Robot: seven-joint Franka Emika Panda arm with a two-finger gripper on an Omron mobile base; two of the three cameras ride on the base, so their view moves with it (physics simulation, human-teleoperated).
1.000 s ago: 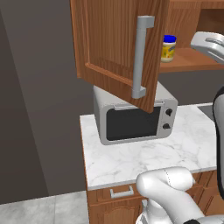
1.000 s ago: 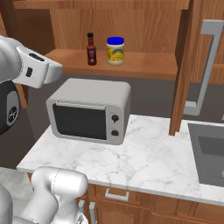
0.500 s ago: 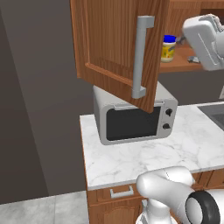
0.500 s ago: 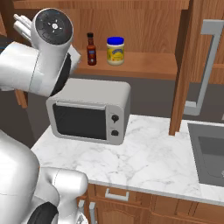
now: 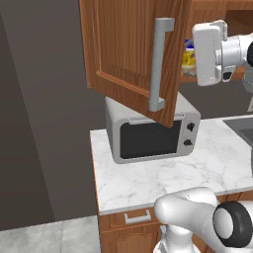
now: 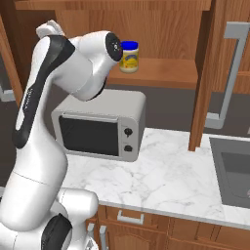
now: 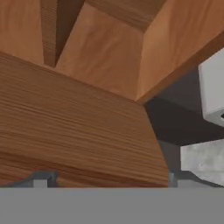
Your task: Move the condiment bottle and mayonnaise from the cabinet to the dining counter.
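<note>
At the bottom edge of the hand view, the end effector (image 7: 108, 179) has its two dark fingertips (image 7: 41, 179) spread wide apart with nothing between them. Close ahead of them is reddish-brown wood of the cabinet (image 7: 87, 122); I cannot tell which panel it is. A pale corner of the microwave (image 7: 212, 94) and a bit of marble show at that view's right side. From the left base view, the white hand is raised beside the edge of the open cabinet door (image 5: 128, 44), level with the shelf, and the door's long grey bar handle (image 5: 158, 64) hangs to its left. The mayonnaise (image 6: 129, 57) stands upright on the cabinet's wooden shelf (image 6: 161, 73). It is a squat jar with a blue lid and a yellow label. I can see a blue mark on that label, but no lettering is readable from here. In the right base view, the arm's wrist joint sits just to the left of the jar and overlaps its edge. Below the shelf, the grey microwave rests on the marble desk (image 6: 161, 180). It has a dark window and two knobs (image 6: 128, 139) with no legible markings. A sink (image 6: 237, 171) is set into the desk at the far right, and a drawer handle (image 6: 124, 216) shows under the front edge.
</note>
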